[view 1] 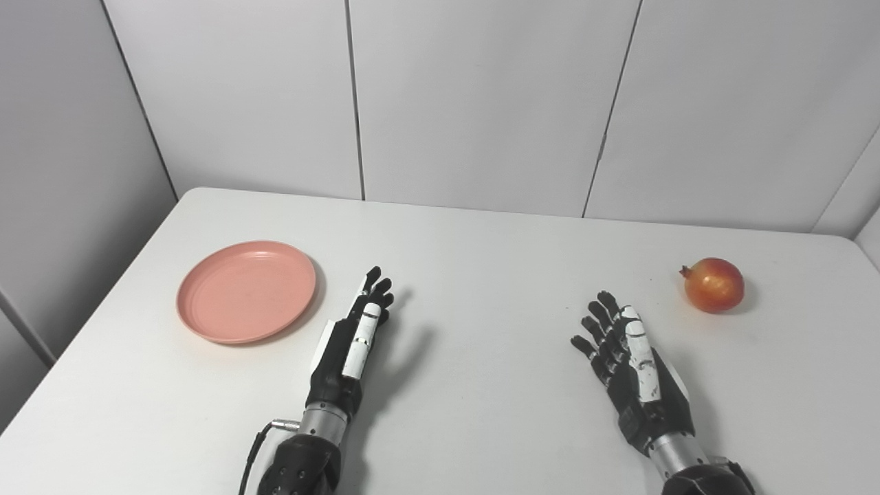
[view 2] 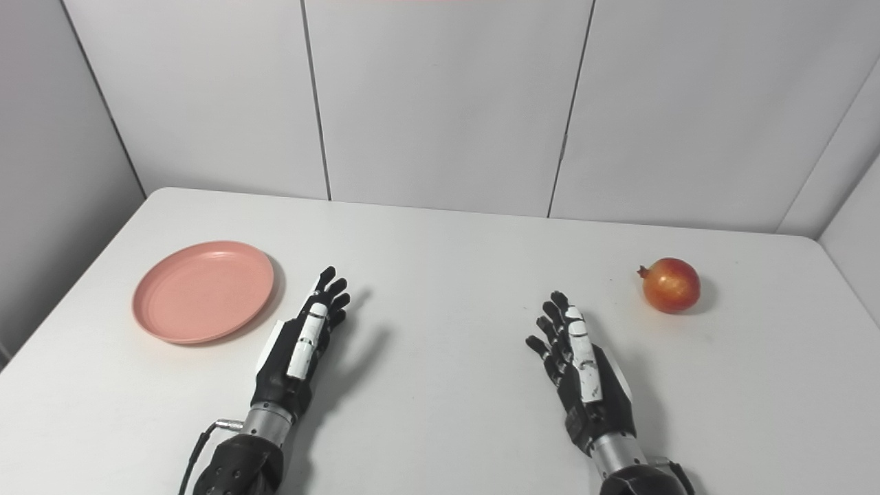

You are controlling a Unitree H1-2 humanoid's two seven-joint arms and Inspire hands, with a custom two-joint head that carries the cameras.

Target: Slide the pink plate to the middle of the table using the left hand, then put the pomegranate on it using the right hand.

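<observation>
A pink plate lies empty on the left part of the white table. A red-orange pomegranate sits on the right part, crown pointing left. My left hand is open, fingers stretched forward, just right of the plate and not touching it. My right hand is open, fingers spread, to the near left of the pomegranate with a clear gap. Both hands hold nothing. The plate and pomegranate also show in the right eye view.
White wall panels stand right behind the table's far edge. The table's left edge runs close to the plate, and its right edge is not far beyond the pomegranate.
</observation>
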